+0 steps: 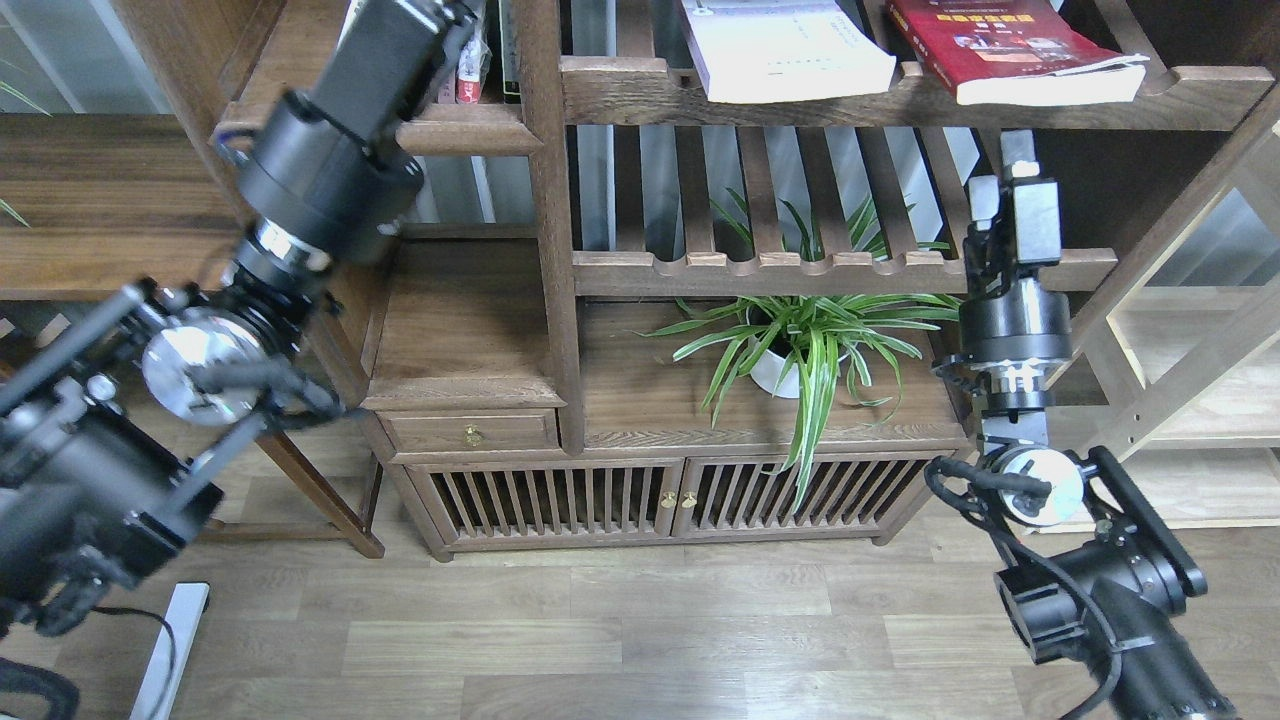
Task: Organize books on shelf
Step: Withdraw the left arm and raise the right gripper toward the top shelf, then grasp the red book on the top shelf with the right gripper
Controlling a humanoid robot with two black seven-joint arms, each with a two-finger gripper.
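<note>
Up top, glossy red book (1010,45) & matte white book (790,45) on scalloped wood rack (900,95)

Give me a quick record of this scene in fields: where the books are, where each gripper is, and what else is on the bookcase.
white book: lying flat on the upper slatted rack
red book: lying flat on the same rack, right of the white one
left gripper: up at the solid shelf, hiding part of the standing books there; jaw state unclear
right gripper: raised below the red book, holding nothing
plant: in a white pot on the lower board
</note>
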